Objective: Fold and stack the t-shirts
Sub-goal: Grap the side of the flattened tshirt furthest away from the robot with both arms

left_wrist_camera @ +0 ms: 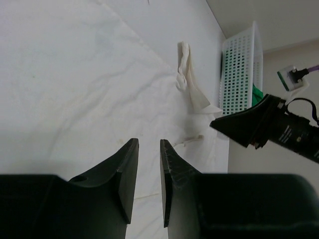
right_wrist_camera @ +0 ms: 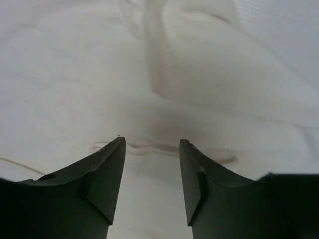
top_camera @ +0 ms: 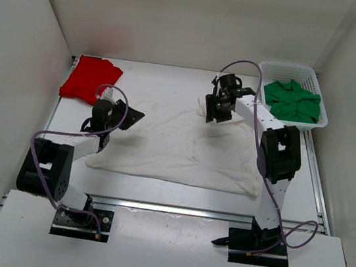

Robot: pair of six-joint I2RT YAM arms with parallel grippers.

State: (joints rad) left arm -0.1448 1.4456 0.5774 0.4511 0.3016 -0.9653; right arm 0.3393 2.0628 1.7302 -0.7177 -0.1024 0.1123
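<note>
The white t-shirt (top_camera: 176,146) lies spread over the middle of the table, creased, with one sleeve bunched at its far right edge. Off its far left corner sits the red t-shirt (top_camera: 91,78), folded into a flat, squarish packet. Off its far right corner the green t-shirt (top_camera: 292,102) is heaped in the mesh basket (top_camera: 287,67).

The right gripper (right_wrist_camera: 152,142) hangs over the bunched sleeve, jaws well apart and empty. The left gripper (left_wrist_camera: 149,142) hovers at the white shirt's left edge, jaws narrowly parted with nothing between them.

The cloth looks light and limp to me. I'd pinch it at a hem or corner, both sides together, or it'll sag.
</note>
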